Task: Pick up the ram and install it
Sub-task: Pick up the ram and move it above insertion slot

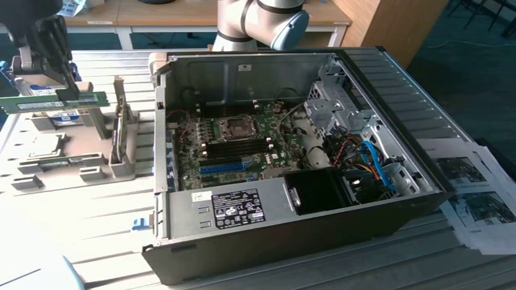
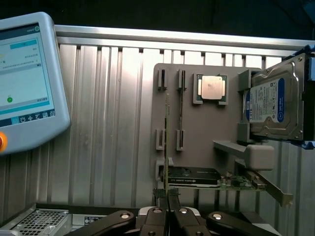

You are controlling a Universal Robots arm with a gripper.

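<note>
The ram (image 1: 48, 103) is a long green stick hanging level above the grey parts holder (image 1: 81, 172) at the exterior view's left. My gripper (image 1: 64, 90) is shut on its top edge. In the wrist view the ram (image 2: 167, 147) shows edge-on as a thin line running out from between my fingers (image 2: 156, 216), with the holder (image 2: 192, 142) below it. The open computer case (image 1: 379, 205) lies in the middle of the exterior view. Its motherboard (image 1: 234, 142) faces up, with dark memory slots (image 1: 238, 148) below the processor socket.
On the holder sit a silver processor chip (image 2: 212, 88), a hard drive with a blue-white label (image 2: 270, 103), a graphics card (image 2: 197, 177) and another thin board on edge (image 2: 181, 108). A teach pendant (image 2: 24, 78) lies on the slatted table. Printed sheets (image 1: 475, 199) lie at the exterior view's right.
</note>
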